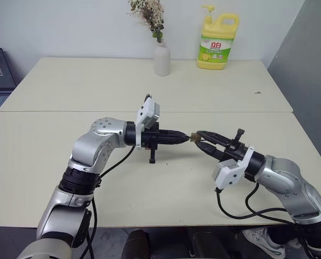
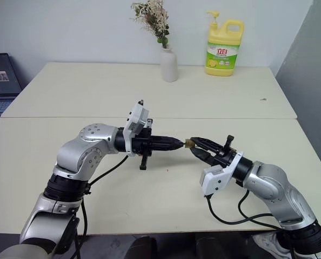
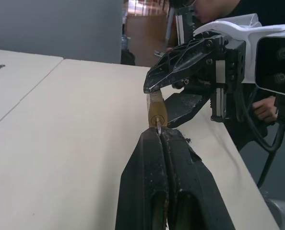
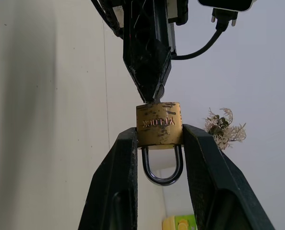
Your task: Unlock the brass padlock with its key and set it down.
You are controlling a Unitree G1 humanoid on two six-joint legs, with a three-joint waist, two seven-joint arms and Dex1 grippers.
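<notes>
Pale tabletop [image 1: 68, 156] lay under both arms, with a vase [image 1: 161, 58] and a yellow soap bottle [image 1: 219, 43] near the far wall. Above it, the right gripper [image 4: 158, 143] clamped the padlock [image 4: 159, 123] by its sides, shackle still seated. Facing it, the left gripper [image 3: 158, 136] was pinched shut on the key [image 3: 158, 128] at the keyhole. A twist off the keyway's axis might have bent the key, or wrenched the lock from the fingers.
</notes>
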